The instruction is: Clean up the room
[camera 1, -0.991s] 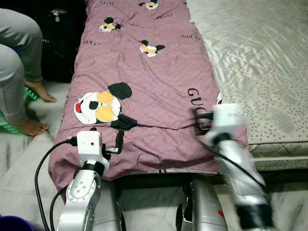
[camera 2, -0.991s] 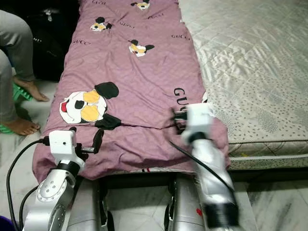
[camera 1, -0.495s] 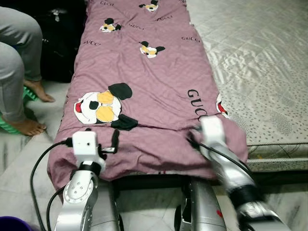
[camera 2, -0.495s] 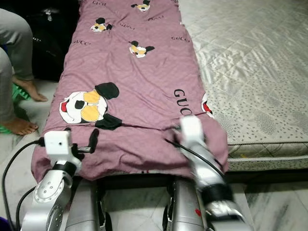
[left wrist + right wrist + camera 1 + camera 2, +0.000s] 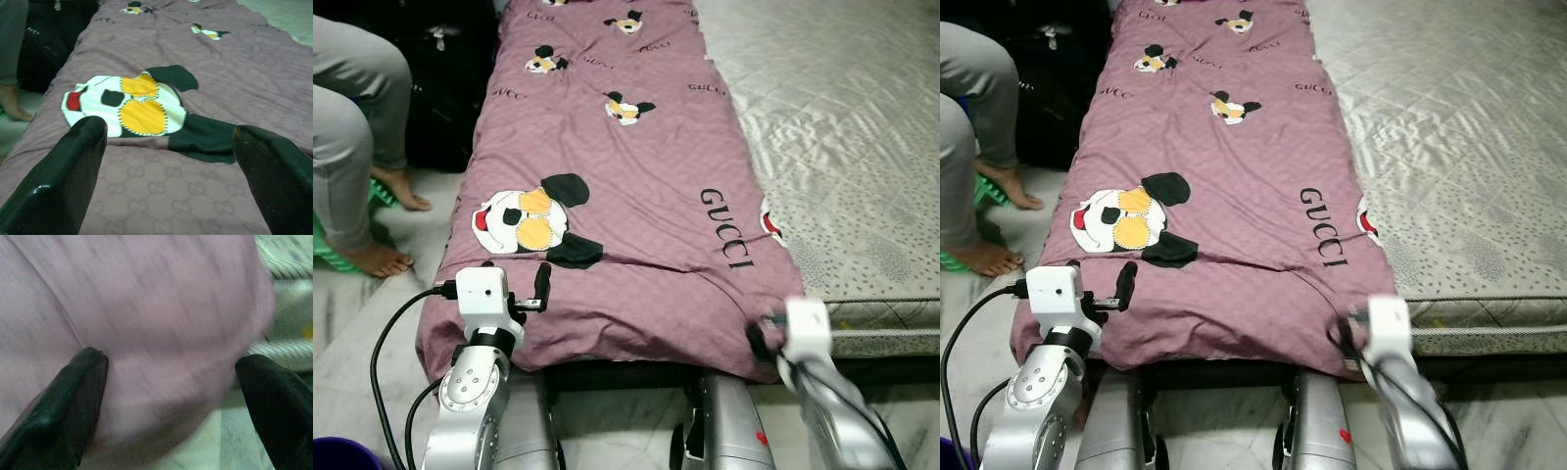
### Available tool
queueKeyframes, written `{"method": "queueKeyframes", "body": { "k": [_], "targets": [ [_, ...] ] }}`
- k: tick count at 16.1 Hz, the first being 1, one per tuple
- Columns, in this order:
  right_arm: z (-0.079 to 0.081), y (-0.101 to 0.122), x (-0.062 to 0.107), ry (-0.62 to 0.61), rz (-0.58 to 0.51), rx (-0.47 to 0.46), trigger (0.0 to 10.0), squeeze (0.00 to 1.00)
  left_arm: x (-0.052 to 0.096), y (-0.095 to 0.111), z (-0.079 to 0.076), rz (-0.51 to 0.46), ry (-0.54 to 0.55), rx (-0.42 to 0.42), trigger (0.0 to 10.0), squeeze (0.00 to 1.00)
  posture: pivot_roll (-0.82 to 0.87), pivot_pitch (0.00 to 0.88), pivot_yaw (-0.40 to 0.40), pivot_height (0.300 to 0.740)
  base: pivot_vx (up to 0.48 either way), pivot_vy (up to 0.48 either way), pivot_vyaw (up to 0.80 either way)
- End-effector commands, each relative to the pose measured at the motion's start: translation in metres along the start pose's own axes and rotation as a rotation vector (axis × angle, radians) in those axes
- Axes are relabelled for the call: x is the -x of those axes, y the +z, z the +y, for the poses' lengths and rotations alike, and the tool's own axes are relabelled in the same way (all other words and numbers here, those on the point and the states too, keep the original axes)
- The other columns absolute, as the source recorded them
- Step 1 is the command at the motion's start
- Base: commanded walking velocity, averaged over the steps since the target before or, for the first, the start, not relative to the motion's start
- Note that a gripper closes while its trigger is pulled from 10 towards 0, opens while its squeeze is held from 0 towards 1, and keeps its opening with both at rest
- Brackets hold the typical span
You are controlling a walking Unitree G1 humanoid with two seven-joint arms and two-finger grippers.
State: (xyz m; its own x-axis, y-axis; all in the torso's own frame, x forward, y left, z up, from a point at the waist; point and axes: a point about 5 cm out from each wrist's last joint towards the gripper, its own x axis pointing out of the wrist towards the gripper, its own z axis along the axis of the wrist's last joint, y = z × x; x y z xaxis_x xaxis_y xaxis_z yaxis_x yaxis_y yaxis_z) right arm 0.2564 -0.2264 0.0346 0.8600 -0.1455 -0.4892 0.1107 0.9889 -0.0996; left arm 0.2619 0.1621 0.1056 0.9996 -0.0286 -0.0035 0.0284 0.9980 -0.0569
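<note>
Pale marble-tiled bedroom floor (image 5: 607, 431), cream quilted mattress (image 5: 842, 127) at right of frame. Spread lengthwise along its left side: mauve quilted blanket with cartoon-mouse patches and lettering (image 5: 626, 157), mostly flat, near hem rumpled and drooping over the bed's foot. Judged well along, with only that bottom edge left to square up. Left gripper (image 5: 544, 284) at lower left, poised above the hem, fingers apart, nothing held. Right gripper (image 5: 166, 401) at the lower right corner, fingers spread wide around the blurred fabric. Seated person's grey-trousered legs (image 5: 352, 137) at far left.
</note>
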Motion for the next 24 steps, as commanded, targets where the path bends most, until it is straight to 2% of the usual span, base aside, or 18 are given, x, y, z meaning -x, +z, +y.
{"method": "queueKeyframes", "body": {
  "k": [1,2,3,4,6,8,9,12,14,19,24],
  "targets": [
    [-0.001,0.018,0.005,0.009,-0.108,-0.023,10.0,0.62,-0.001,0.000,0.001,-0.004,-0.005,-0.004,10.0,0.00,0.00,0.138,0.018,0.535,0.000,0.000,0.00],
    [0.003,0.034,0.009,0.029,-0.207,-0.042,10.0,0.00,-0.002,0.002,0.000,-0.013,-0.010,-0.003,10.0,0.00,0.00,0.134,0.021,0.535,0.000,0.000,0.00],
    [0.011,0.057,0.014,0.065,-0.331,-0.078,10.0,0.00,-0.004,0.004,-0.003,-0.028,-0.019,-0.007,10.0,0.00,-0.01,0.129,0.024,0.535,0.000,0.000,0.00],
    [0.017,0.070,0.018,0.076,-0.384,-0.076,10.0,0.00,-0.004,0.005,-0.003,-0.034,-0.020,-0.012,10.0,0.00,-0.01,0.115,0.038,0.535,0.000,0.000,0.00],
    [0.021,0.082,0.029,0.077,-0.454,-0.052,10.0,0.00,-0.004,0.004,-0.002,-0.036,-0.013,-0.008,10.0,0.00,-0.02,0.096,0.047,0.535,0.000,0.000,0.00],
    [0.025,0.093,0.041,0.100,-0.522,-0.129,10.0,0.00,-0.005,0.002,-0.002,-0.030,-0.027,-0.013,10.0,0.00,-0.03,0.087,0.051,0.535,0.000,0.000,0.00],
    [0.027,0.094,0.040,0.102,-0.523,-0.135,10.0,0.00,-0.007,0.001,-0.002,-0.029,-0.028,-0.013,10.0,0.00,-0.04,0.068,0.057,0.535,0.000,0.000,0.00],
    [0.036,0.128,0.044,0.137,-0.657,-0.203,10.0,0.00,-0.019,0.006,-0.007,-0.054,-0.043,-0.004,10.0,0.00,-0.04,0.034,0.063,0.545,0.000,0.000,0.00],
    [0.037,0.136,0.043,0.150,-0.678,-0.200,10.0,0.00,-0.020,0.005,-0.007,-0.054,-0.045,-0.003,10.0,0.00,-0.04,0.022,0.058,0.570,0.000,0.000,0.00],
    [0.029,0.138,0.039,0.152,-0.671,-0.187,10.0,0.00,-0.021,0.003,-0.007,-0.061,-0.042,-0.002,10.0,0.00,-0.04,0.014,0.050,0.634,0.000,0.000,0.00],
    [0.033,0.137,0.038,0.166,-0.670,-0.167,10.0,0.00,-0.025,0.004,-0.009,-0.070,-0.048,-0.007,10.0,0.00,-0.04,0.007,0.050,0.698,0.000,0.000,0.00]
  ]
}}
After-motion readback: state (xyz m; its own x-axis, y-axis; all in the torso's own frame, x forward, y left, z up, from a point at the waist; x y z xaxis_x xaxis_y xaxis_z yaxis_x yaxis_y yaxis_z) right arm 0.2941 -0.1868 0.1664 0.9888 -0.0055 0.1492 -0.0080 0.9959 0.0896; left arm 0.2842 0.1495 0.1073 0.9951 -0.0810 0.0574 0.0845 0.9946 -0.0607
